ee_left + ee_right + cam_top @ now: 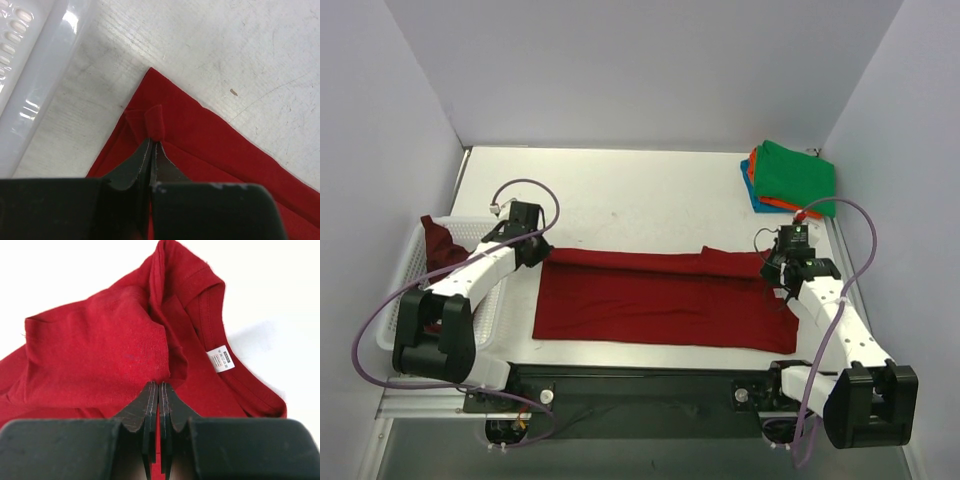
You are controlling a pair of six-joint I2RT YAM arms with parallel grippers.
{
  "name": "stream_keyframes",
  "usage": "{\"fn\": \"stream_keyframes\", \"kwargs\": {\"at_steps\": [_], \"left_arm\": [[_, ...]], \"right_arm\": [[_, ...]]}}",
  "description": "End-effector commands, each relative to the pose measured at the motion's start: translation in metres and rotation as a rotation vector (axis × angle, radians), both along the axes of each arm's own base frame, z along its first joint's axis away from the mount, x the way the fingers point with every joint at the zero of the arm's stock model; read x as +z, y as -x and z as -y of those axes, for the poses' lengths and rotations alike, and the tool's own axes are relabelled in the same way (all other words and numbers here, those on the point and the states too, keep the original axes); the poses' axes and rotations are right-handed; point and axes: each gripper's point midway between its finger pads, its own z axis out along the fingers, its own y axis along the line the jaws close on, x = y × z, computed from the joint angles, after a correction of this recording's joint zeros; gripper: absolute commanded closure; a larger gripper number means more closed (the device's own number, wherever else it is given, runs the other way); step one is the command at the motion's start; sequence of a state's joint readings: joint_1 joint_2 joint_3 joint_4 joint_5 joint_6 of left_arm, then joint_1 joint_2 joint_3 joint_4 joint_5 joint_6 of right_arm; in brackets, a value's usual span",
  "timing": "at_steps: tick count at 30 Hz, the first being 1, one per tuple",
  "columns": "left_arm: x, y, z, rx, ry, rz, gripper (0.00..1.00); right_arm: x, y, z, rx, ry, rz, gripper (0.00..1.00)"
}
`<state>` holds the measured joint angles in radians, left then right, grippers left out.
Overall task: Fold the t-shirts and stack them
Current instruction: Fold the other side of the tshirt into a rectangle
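A bright red t-shirt (660, 300) lies folded lengthwise across the table's near middle. My left gripper (532, 247) is shut on its far left corner, a small pinch of red cloth (154, 122) standing up between the closed fingertips. My right gripper (777, 268) is shut on the shirt's right end, near the collar and white label (220, 358), with cloth bunched (100, 350) at the tips. A maroon shirt (440, 240) lies in the white mesh basket (408, 290) at left. Folded green (795, 175), orange (752, 170) and blue (752, 195) shirts are stacked at the far right.
The basket's rim (45, 75) runs close beside my left gripper. White walls enclose the table on three sides. Purple cables loop over both arms.
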<state>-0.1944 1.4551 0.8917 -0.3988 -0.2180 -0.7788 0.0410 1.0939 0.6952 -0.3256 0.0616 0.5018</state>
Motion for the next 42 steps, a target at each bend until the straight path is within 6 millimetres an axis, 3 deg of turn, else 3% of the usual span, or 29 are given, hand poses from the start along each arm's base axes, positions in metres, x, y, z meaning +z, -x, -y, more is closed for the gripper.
{"fn": "stream_keyframes", "kwargs": {"at_steps": [1, 9, 11, 12, 14, 15, 16, 18, 23, 25, 27, 29, 30, 32, 33, 36, 37, 39, 40, 42], "left_arm": [[0.020, -0.008, -0.003, 0.013, 0.010, 0.081, 1.00], [0.000, 0.009, -0.003, 0.001, 0.022, 0.059, 1.00], [0.001, 0.009, 0.002, -0.020, 0.046, 0.075, 0.98], [-0.001, 0.012, 0.002, -0.025, 0.048, 0.075, 0.82], [0.006, 0.012, 0.005, -0.039, 0.061, 0.112, 0.75], [0.007, 0.015, 0.004, -0.043, 0.062, 0.119, 0.64], [0.015, 0.014, 0.005, -0.048, 0.066, 0.148, 0.59], [0.021, 0.015, 0.005, -0.048, 0.067, 0.161, 0.48], [0.049, 0.001, 0.015, -0.108, 0.080, 0.227, 0.49], [0.047, -0.003, 0.017, -0.111, 0.070, 0.204, 0.50], [0.047, -0.008, 0.020, -0.115, 0.072, 0.204, 0.55], [0.041, -0.011, 0.023, -0.118, 0.084, 0.193, 0.58], [0.042, -0.014, 0.026, -0.123, 0.089, 0.196, 0.60], [0.041, -0.017, 0.034, -0.138, 0.090, 0.189, 0.61], [0.046, -0.021, 0.038, -0.147, 0.093, 0.203, 0.62], [0.050, -0.029, 0.071, -0.230, 0.119, 0.216, 0.62], [0.056, -0.035, 0.095, -0.285, 0.120, 0.236, 0.61], [0.062, -0.039, 0.123, -0.364, 0.124, 0.266, 0.56], [0.060, -0.038, 0.151, -0.438, 0.148, 0.267, 0.54], [0.067, -0.045, 0.181, -0.512, 0.185, 0.306, 0.51]], "right_arm": [[0.001, 0.008, 0.000, -0.012, -0.002, 0.001, 1.00], [-0.025, 0.027, -0.002, -0.014, -0.020, -0.036, 1.00], [-0.026, 0.027, -0.002, -0.018, -0.023, -0.025, 0.90], [-0.027, 0.028, -0.001, -0.017, -0.023, -0.027, 0.87], [-0.024, 0.028, -0.003, -0.006, -0.031, -0.017, 0.73], [-0.017, 0.026, -0.005, 0.001, -0.037, 0.003, 0.68], [-0.014, 0.025, -0.007, 0.011, -0.044, 0.012, 0.57], [-0.006, 0.023, -0.009, 0.030, -0.047, 0.024, 0.52], [0.015, 0.000, -0.014, 0.059, -0.056, 0.052, 0.51], [0.013, -0.012, -0.021, 0.094, -0.072, 0.035, 0.52], [0.024, -0.028, -0.026, 0.111, -0.065, 0.050, 0.52], [0.018, -0.039, -0.023, 0.107, -0.034, 0.016, 0.52], [0.026, -0.050, -0.024, 0.111, -0.032, 0.031, 0.52], [0.019, -0.061, -0.026, 0.129, -0.026, 0.000, 0.52], [0.026, -0.072, -0.027, 0.131, -0.022, 0.015, 0.52], [0.014, -0.082, -0.028, 0.129, -0.017, -0.034, 0.53], [0.010, -0.084, -0.021, 0.106, 0.011, -0.051, 0.53], [0.006, -0.082, -0.010, 0.064, 0.047, -0.069, 0.53], [0.002, -0.080, -0.007, 0.058, 0.050, -0.079, 0.53], [-0.003, -0.077, 0.004, 0.036, 0.039, -0.098, 0.53]]}}
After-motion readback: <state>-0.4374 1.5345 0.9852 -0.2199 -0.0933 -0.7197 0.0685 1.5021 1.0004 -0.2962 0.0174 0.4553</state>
